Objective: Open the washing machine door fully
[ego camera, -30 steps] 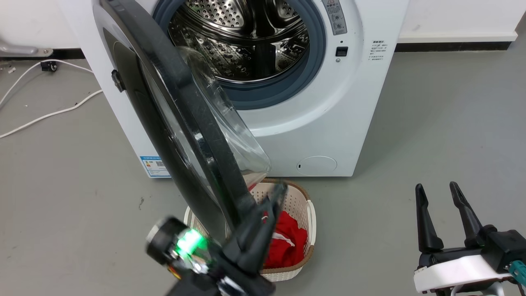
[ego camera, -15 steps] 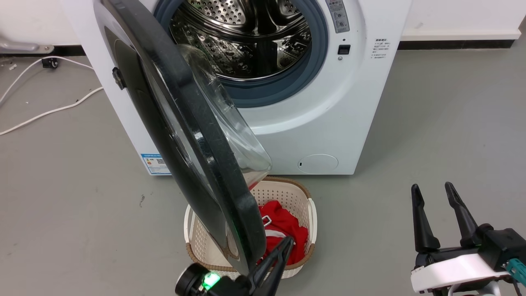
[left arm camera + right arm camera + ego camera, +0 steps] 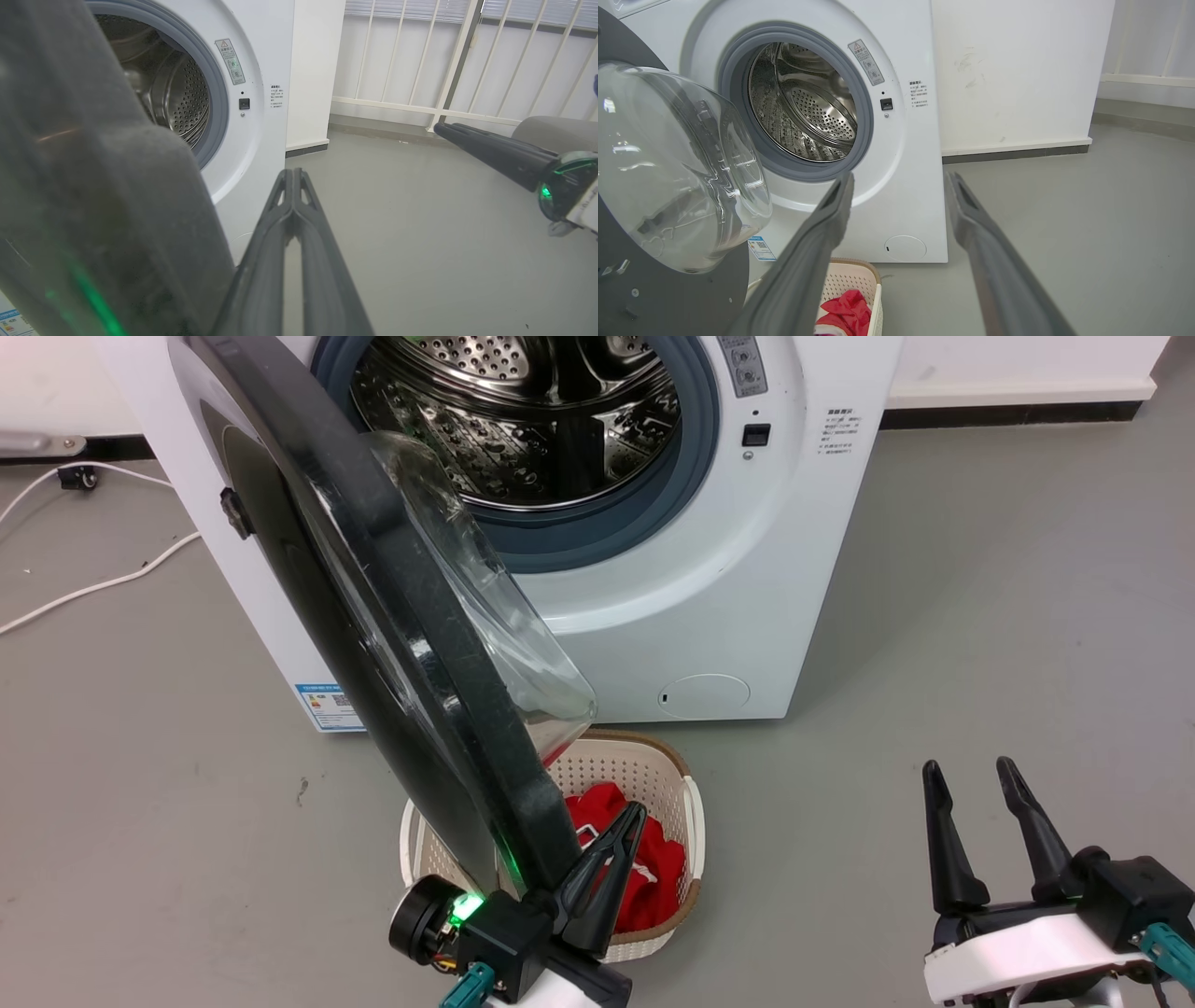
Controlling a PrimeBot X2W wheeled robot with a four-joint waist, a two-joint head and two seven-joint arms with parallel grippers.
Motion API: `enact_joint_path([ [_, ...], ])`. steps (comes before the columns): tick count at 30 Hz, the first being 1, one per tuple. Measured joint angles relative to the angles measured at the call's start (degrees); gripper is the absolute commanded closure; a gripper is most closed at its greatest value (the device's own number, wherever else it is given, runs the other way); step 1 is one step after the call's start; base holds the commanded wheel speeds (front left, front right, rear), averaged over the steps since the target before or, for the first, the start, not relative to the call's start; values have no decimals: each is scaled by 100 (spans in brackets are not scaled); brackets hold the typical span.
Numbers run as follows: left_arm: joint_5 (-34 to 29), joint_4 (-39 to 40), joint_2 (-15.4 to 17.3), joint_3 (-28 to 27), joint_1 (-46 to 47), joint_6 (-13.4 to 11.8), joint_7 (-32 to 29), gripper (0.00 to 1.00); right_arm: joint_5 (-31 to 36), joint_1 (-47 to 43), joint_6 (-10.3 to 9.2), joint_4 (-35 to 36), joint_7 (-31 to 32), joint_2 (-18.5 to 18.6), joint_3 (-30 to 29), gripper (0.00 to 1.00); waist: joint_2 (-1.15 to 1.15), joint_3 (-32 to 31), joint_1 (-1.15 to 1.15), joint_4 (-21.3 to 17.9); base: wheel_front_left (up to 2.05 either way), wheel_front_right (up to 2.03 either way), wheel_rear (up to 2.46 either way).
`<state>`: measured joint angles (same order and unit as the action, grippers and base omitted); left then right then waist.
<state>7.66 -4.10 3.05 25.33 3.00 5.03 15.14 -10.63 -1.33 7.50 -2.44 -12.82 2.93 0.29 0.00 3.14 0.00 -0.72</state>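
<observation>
Perhaps a test lab — bare grey floor (image 3: 980, 569), washing machine (image 3: 728, 616), laundry basket (image 3: 653, 773).

The left gripper (image 3: 633, 814) has its 2 fingers pressed together, pointing forward; the right gripper (image 3: 968, 767) has its 2 fingers apart.

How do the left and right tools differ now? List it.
Left tool is shut, fingers pressed together; right tool is open, fingers apart. Left tool sits beside the lower edge of the washing machine door, above the basket; right tool hangs over floor, away from it. Both hold nothing.
</observation>
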Motion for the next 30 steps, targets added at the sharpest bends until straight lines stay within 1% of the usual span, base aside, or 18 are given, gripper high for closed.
enact_joint_path([
  [7,-42,201,-32,-123,-170,-58,-1,100,-38,4,0,-69,-20,0,-10,0,0,36,0,40,0,0,0],
  [14,-44,544,-27,-311,-611,-141,-2,100,-90,1,0,-137,-29,0,-48,0,0,-8,0,304,0,0,0],
  [18,-46,736,-23,-460,-858,-200,-1,100,-89,-15,0,-123,-24,0,-94,0,0,-30,0,576,0,0,0],
  [23,-97,915,-30,-621,-1074,-226,-1,100,-41,-17,0,-90,31,-1,-136,0,0,-19,0,1014,0,0,0],
  [30,-144,1033,-13,-1074,-1347,-380,-1,100,-16,-19,0,-68,83,-1,-169,0,0,15,0,1651,0,0,0],
])
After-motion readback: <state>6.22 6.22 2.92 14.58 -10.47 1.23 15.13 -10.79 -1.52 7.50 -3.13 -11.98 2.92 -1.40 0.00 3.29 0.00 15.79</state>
